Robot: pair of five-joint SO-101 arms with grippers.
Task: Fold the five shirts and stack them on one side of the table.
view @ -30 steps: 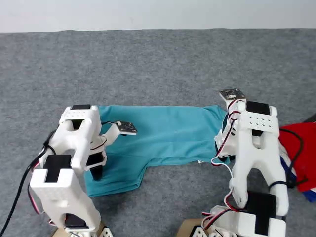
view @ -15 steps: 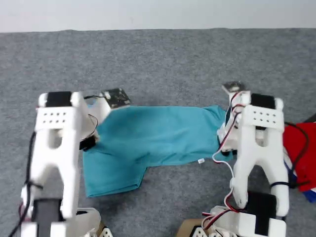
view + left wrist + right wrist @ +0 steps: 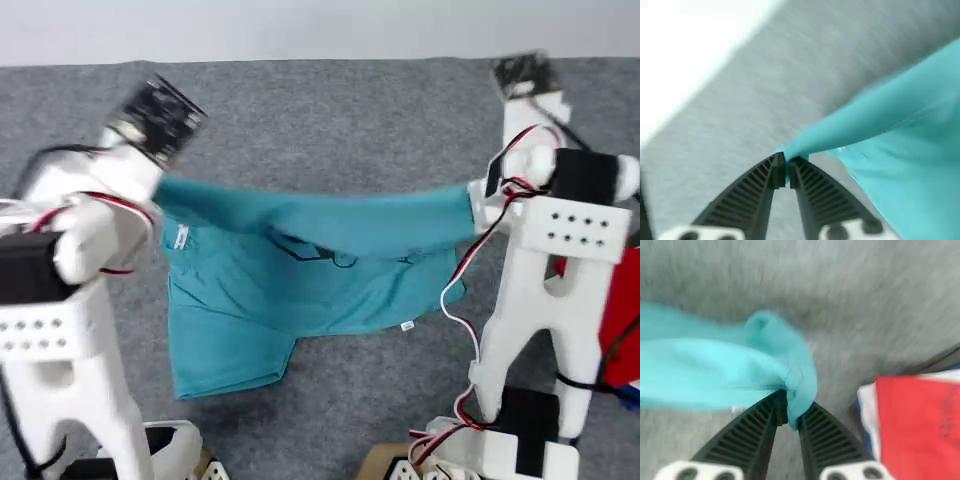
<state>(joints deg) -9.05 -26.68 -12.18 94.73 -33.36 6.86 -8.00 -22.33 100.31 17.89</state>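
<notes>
Shirt (image 3: 250, 300), teal, long axis running left-right

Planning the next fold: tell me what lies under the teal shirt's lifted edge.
The rest of the teal shirt, lying on the grey table. Anything beneath that lower layer is covered by the cloth.

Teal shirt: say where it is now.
High view: the teal shirt spans the middle of the table, far edge held up between the left gripper and right gripper, the rest draped.
</notes>
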